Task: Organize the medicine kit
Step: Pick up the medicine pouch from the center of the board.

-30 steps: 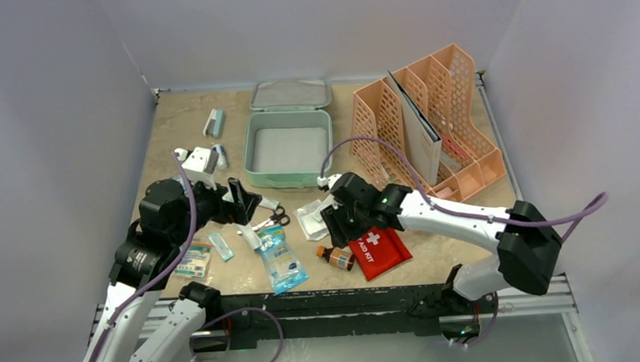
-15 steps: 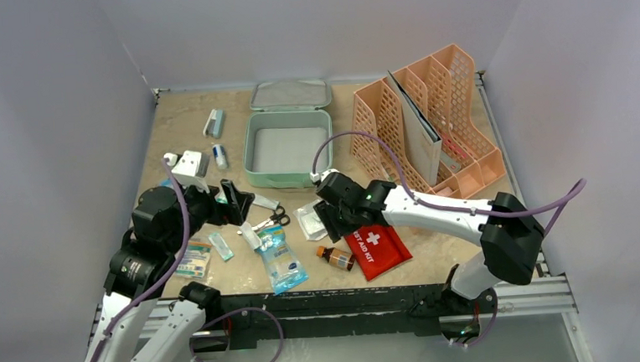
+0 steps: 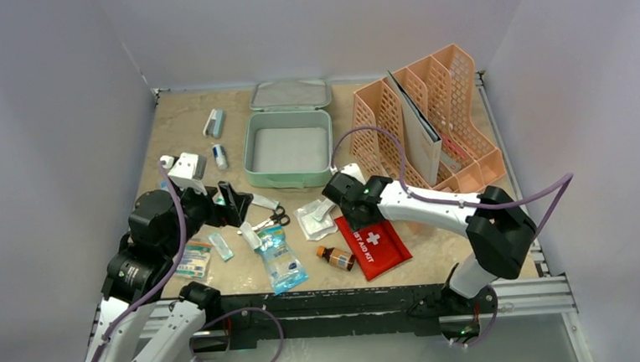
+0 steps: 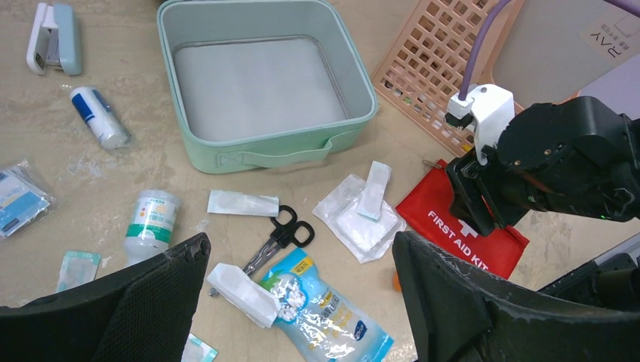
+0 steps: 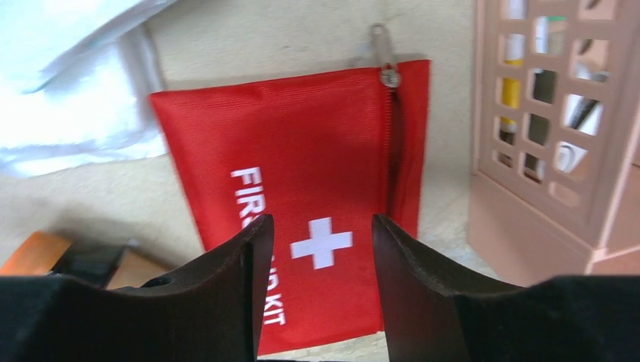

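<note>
The medicine kit (image 3: 290, 179) is a mint-green square box standing open and empty at the table's back centre, with its lid (image 3: 290, 95) lying behind it. It also shows in the left wrist view (image 4: 264, 154). My left gripper (image 3: 236, 205) (image 4: 300, 249) hovers wide open above the scissors (image 4: 275, 241) and a bag of cotton swabs (image 4: 324, 309), holding nothing. My right gripper (image 3: 341, 208) (image 5: 321, 230) is open just above the red first-aid pouch (image 5: 302, 166), with nothing between its fingers.
A gauze packet (image 3: 314, 219), a brown bottle (image 3: 336, 257), a white bottle (image 4: 152, 219), a small tube (image 3: 219, 156) and several flat packets lie in front of and left of the box. The peach mesh rack (image 3: 426, 124) stands at the back right, close to the right arm.
My right gripper has swung from the pouch's left side up and right, over its top end. The left arm has drawn back slightly to the left, still open.
</note>
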Controlling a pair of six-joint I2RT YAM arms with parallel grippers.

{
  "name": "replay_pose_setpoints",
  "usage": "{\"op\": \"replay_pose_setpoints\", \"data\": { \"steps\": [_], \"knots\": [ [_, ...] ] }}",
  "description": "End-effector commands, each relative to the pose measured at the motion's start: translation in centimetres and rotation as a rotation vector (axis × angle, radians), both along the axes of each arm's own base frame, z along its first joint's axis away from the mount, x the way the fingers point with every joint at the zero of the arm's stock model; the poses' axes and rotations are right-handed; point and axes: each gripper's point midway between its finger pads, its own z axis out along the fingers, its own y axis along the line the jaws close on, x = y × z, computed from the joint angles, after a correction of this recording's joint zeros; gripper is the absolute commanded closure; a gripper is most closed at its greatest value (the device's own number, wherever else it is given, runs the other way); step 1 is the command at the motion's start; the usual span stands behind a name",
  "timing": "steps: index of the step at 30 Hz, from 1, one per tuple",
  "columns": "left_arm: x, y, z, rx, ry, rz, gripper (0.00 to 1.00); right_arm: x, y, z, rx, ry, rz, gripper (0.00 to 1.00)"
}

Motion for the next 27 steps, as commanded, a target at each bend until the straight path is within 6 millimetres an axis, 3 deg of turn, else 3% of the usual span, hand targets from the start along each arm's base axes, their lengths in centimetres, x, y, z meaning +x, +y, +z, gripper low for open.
{"op": "replay_pose_setpoints", "data": {
  "steps": [1, 9, 17, 27],
  "knots": [
    [-0.2, 0.0, 0.3, -0.005, -0.018, -0.004, 0.11, 1.2, -2.9, 0.3, -0.129, -0.074, -0.074, 0.47],
    [-0.3, -0.1, 0.5, -0.011, -0.026, -0.013, 0.11, 1.9, -4.9, -0.3, -0.261, -0.097, -0.108, 0.54],
    [-0.7, -0.4, 1.0, -0.027, -0.049, -0.036, 0.1, 2.8, -5.2, -1.2, -0.332, -0.107, -0.124, 0.66],
    [-0.7, -0.4, 1.1, -0.031, -0.053, -0.036, 0.1, 4.0, -5.9, -2.5, -0.391, -0.082, -0.18, 0.72]
  ]
}}
